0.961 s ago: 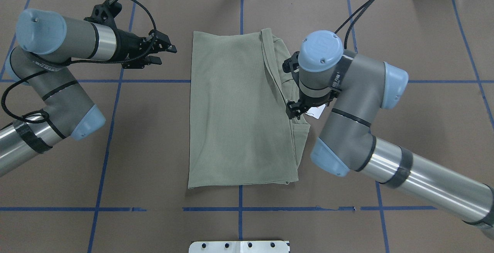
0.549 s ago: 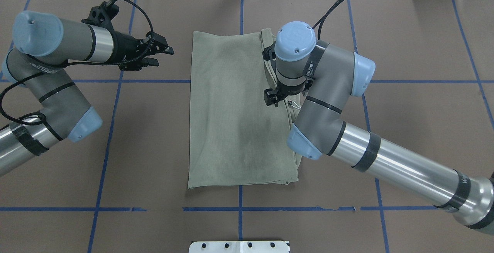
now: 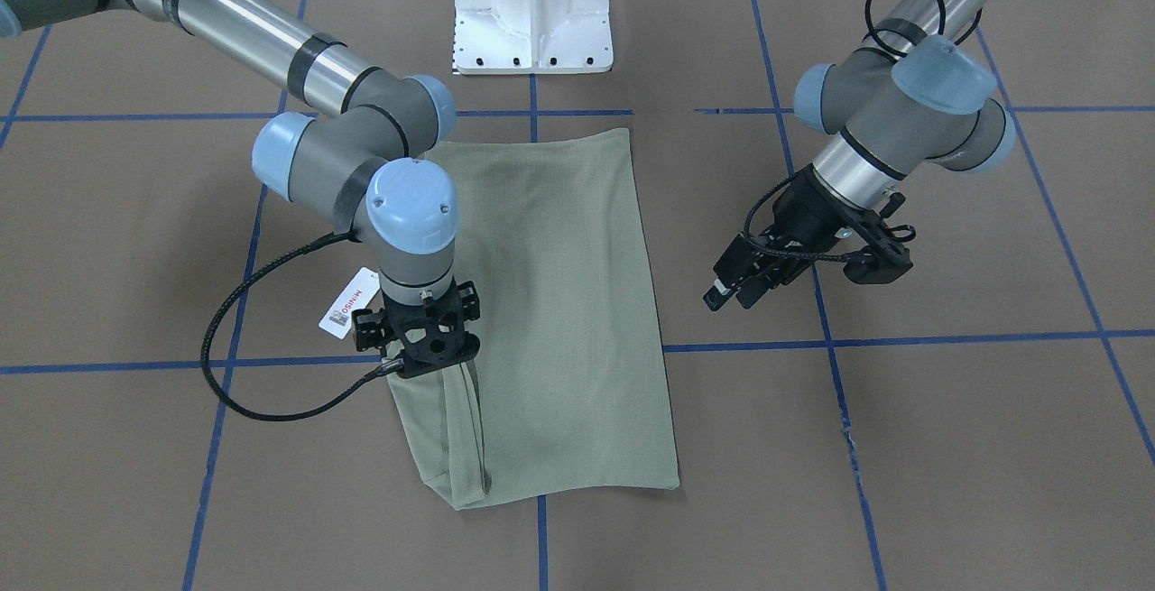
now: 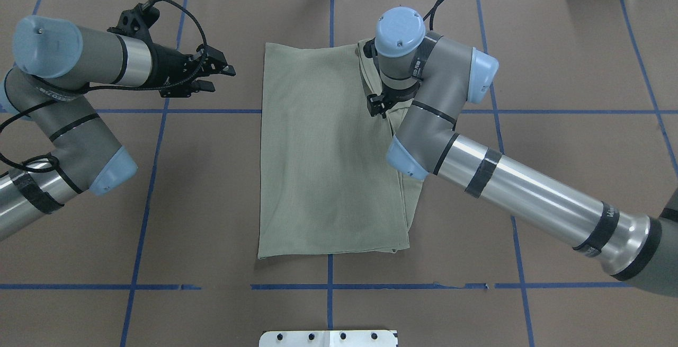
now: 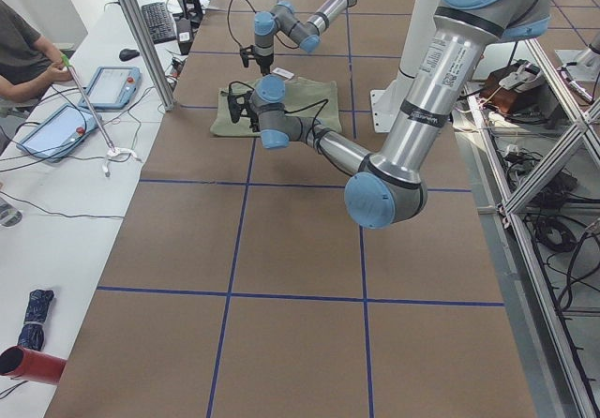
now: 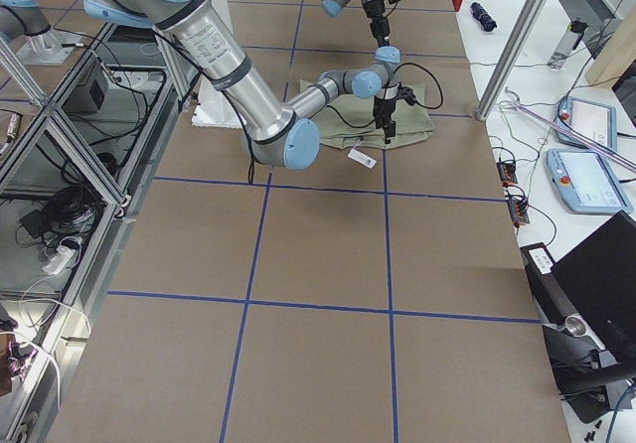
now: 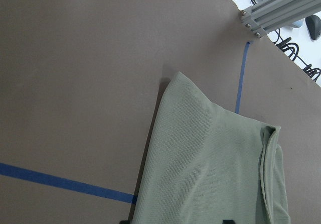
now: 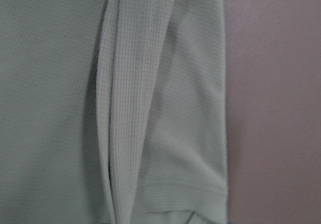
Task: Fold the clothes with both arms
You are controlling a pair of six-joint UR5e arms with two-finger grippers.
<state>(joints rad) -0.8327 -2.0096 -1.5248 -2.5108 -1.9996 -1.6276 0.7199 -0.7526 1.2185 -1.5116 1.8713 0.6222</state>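
The table [image 4: 556,61] is covered in matte brown paper, marked into large squares by blue tape lines [image 4: 582,111]; a white pedestal [image 3: 534,9] stands at the robot's edge. The olive-green shirt [image 4: 328,151] lies flat at the middle of the table, folded into a long rectangle over the central tape line, with a narrower folded layer forming a ridge along the side nearer the right arm. A white hang tag [image 3: 350,302] rests on the paper just beside that side.

The right gripper [image 4: 377,106] points straight down at the ridge, towards the shirt's far end; its fingers are spread open, low over the cloth. The left gripper [image 4: 222,79] hangs above bare paper, apart from the shirt's other long side, its fingers partly open and holding nothing.

Beyond the paper's far edge runs a white bench [image 5: 56,184] with cables, a keyboard [image 5: 157,22] and tablets [image 5: 114,85]; a person [image 5: 23,48] sits there; aluminium posts [image 5: 141,34] rise beside it.
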